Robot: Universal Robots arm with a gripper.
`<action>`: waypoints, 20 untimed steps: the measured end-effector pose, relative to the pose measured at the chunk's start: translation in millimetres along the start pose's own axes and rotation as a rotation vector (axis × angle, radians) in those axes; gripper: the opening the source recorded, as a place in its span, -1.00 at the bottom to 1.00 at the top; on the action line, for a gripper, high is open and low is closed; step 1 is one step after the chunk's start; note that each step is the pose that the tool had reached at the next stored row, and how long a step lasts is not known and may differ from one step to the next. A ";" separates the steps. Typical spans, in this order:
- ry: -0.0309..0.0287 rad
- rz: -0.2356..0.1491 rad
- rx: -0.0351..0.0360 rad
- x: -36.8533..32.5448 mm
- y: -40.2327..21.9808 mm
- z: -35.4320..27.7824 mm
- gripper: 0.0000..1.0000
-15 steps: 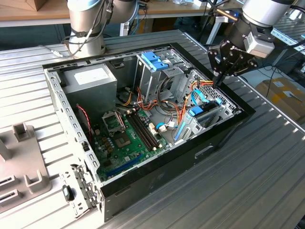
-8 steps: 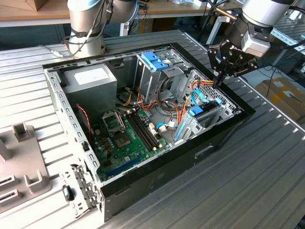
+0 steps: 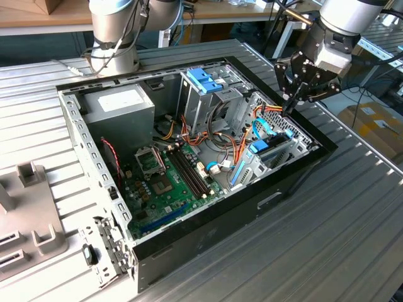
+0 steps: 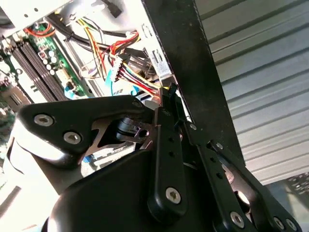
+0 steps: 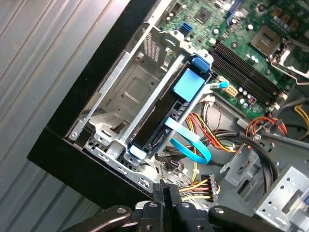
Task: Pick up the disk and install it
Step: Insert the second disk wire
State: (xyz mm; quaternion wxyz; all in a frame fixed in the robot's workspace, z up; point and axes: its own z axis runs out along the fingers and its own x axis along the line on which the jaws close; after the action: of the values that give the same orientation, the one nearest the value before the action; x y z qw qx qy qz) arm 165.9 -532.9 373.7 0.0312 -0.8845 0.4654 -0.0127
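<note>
The disk (image 3: 269,151) stands on edge in a metal drive bay at the corner of the open computer case on the exterior view's right. In the first wrist view the disk (image 5: 161,118) is a dark slab with a light-blue frame, and a flat blue cable runs from its end. My gripper (image 3: 290,108) hovers above the case rim just beyond that bay. Its fingers are nearly shut, most likely with coloured wires between them. The fingertips (image 5: 160,192) are at a bundle of coloured wires, a short way from the disk. In the second wrist view the gripper (image 4: 170,93) points at the case's black wall.
A tall metal cage with a blue top (image 3: 204,85) rises mid-case, and a grey power supply box (image 3: 119,104) sits at the back. The motherboard (image 3: 164,182) covers the floor of the case, with orange and blue cables (image 3: 236,148) over it. A grey fixture (image 3: 28,217) lies on the ribbed table. A second arm's base (image 3: 113,38) stands behind.
</note>
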 end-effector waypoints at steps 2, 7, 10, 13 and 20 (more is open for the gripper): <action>0.0033 0.048 0.0002 0.0 0.0 0.2 -0.68; 0.0034 0.050 0.0003 0.0 0.0 0.2 -0.68; 0.0034 0.051 0.0003 0.0 0.0 0.2 -0.68; 0.0034 0.051 0.0003 0.0 0.0 0.2 -0.68; 0.0067 0.099 0.0006 0.0 0.0 0.3 -0.68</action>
State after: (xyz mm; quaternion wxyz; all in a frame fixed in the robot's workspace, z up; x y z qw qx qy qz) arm 165.9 -532.9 373.4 0.0305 -0.8602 0.5089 -0.0142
